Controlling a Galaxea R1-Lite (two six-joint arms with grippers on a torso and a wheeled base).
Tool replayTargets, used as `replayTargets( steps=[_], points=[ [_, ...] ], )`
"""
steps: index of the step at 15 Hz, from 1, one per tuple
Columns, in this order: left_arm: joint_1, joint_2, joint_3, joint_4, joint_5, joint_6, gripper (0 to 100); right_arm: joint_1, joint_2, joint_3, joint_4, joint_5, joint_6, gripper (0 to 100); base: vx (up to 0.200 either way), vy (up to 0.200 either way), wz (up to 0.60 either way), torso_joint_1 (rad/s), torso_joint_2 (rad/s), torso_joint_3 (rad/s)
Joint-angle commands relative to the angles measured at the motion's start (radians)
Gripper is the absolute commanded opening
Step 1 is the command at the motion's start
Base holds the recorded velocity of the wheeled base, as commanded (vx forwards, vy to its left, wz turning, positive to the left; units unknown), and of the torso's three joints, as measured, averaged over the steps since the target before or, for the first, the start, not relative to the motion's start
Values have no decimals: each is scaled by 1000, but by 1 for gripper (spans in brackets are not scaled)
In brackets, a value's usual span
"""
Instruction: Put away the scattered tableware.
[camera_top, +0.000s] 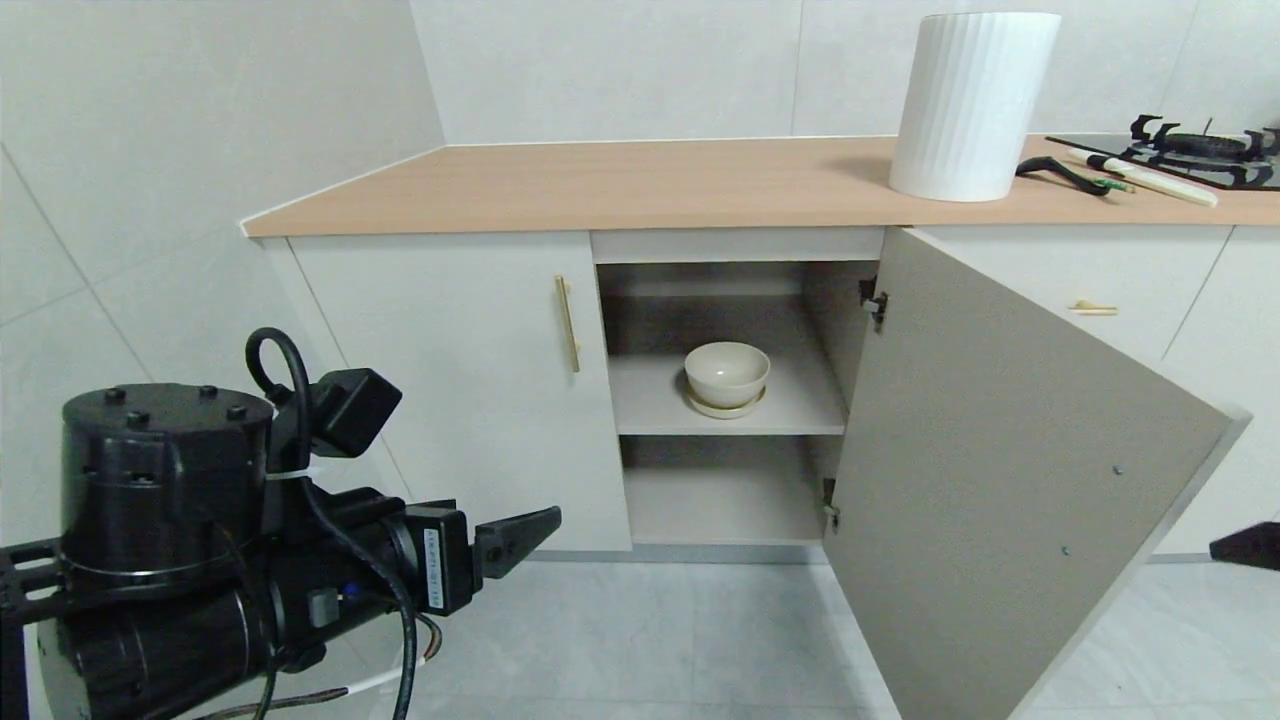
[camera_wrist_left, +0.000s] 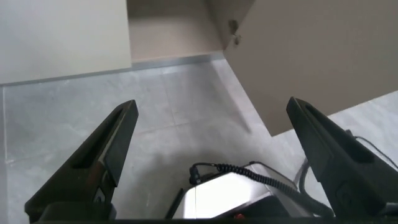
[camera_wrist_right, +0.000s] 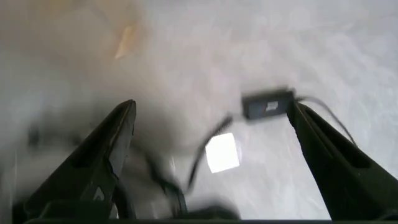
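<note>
One bowl (camera_top: 727, 372) on one plate (camera_top: 725, 406), midway between upper shelf (camera_top: 800, 412) side edges. Left end effector (camera_wrist_left: 211, 107), right end effector (camera_wrist_right: 210, 109): spread wide, holding nothing.

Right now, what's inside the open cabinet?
A cream bowl sits on a small plate on the upper shelf. The space behind the closed left door is hidden.

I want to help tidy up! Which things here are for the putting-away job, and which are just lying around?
For the job: cream bowl, saucer under it, open cabinet holding them on its upper shelf.
Just lying about: white ribbed container and gas burner, both on the counter.
</note>
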Motion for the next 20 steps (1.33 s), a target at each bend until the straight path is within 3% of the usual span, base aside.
replayTargets(
  steps=[1, 5, 10, 15, 20],
  points=[
    [1, 0, -1, 0, 2, -2, 100, -75, 120, 45, -112, -3, 3, 100, 0, 0, 0, 0, 0, 0],
    [4, -7, -3, -3, 3, -3, 100, -84, 209, 100, -330, -1, 76, 100, 0, 0, 0, 0, 0, 0],
    [4, -11, -3, -3, 3, -5, 100, -14, 219, 102, -344, 3, 153, 100, 0, 0, 0, 0, 0, 0],
    [4, -22, -7, -3, 10, 0, 100, 201, 252, 79, -375, 26, 219, 100, 0, 0, 0, 0, 0, 0],
    [5, -25, -16, -2, 26, 0, 100, 376, 456, -58, -436, 46, 259, 100, 0, 0, 0, 0, 0, 0]
  ],
)
